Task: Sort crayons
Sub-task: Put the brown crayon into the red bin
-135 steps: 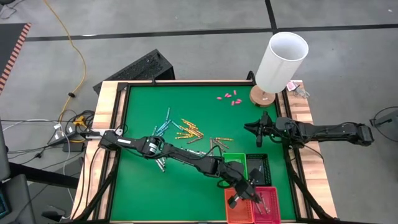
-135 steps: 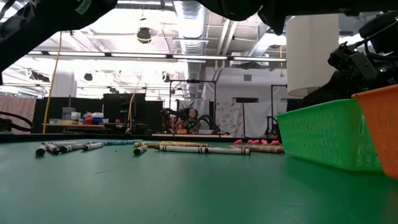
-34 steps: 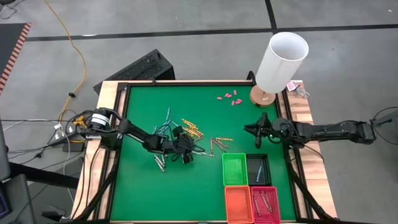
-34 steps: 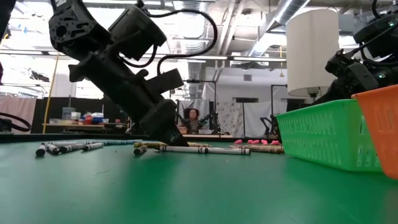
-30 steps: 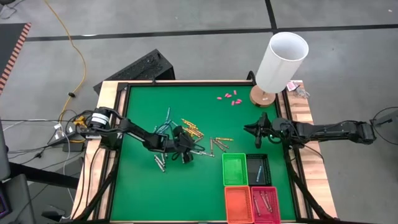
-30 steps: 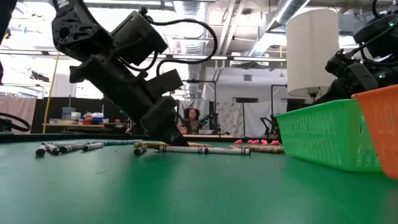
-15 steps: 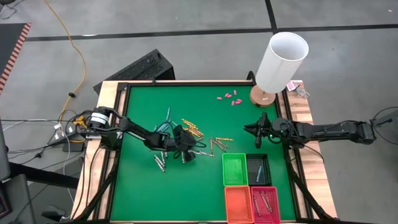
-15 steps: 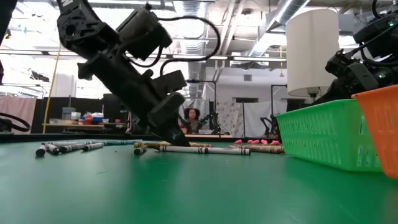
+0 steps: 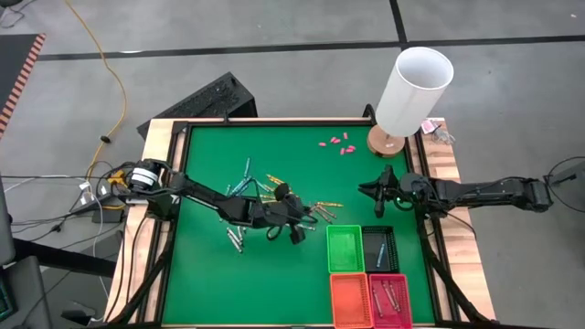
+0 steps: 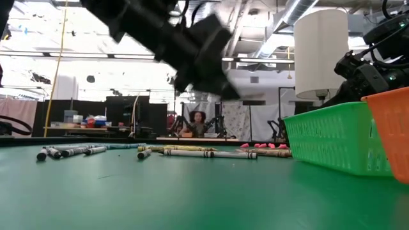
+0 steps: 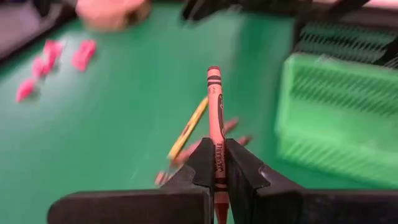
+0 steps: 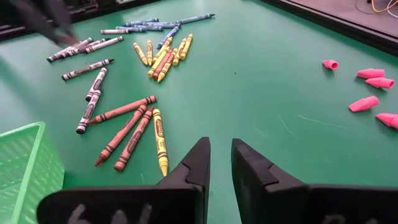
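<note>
A thin brownish-red wax crayon [image 11: 215,124] is clamped in the closed left tool [image 11: 216,165], apparently best carried level toward the baskets

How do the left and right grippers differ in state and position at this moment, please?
The left gripper has its jaws shut on a brownish-red crayon; the right gripper is open and empty. The left hangs over the green table near the green basket; the right waits by the table's right edge. Both are dark and two-fingered.
</note>
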`<action>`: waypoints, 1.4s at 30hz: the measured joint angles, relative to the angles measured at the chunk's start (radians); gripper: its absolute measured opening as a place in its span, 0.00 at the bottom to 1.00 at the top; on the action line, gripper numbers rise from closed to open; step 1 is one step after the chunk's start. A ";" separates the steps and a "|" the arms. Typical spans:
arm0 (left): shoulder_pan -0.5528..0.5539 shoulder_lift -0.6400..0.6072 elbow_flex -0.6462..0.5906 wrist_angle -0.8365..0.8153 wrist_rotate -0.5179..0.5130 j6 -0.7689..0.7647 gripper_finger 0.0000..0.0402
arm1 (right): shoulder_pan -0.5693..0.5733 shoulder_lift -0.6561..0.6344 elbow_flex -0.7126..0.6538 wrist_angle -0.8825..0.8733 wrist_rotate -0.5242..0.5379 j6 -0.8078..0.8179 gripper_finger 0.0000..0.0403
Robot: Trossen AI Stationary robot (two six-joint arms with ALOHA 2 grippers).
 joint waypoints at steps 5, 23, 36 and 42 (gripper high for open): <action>-0.033 0.000 0.125 0.007 0.003 0.122 0.01 | 0.000 0.000 0.000 0.000 0.000 0.000 0.17; -0.107 0.342 0.652 0.072 0.253 0.365 0.01 | 0.000 0.006 -0.001 0.016 0.000 0.004 0.17; -0.103 0.705 1.164 -0.079 0.628 0.485 0.01 | 0.000 0.007 -0.001 0.014 0.000 0.016 0.17; -0.103 0.807 1.280 -0.076 0.707 0.542 0.01 | 0.000 0.007 -0.001 0.012 0.000 0.024 0.17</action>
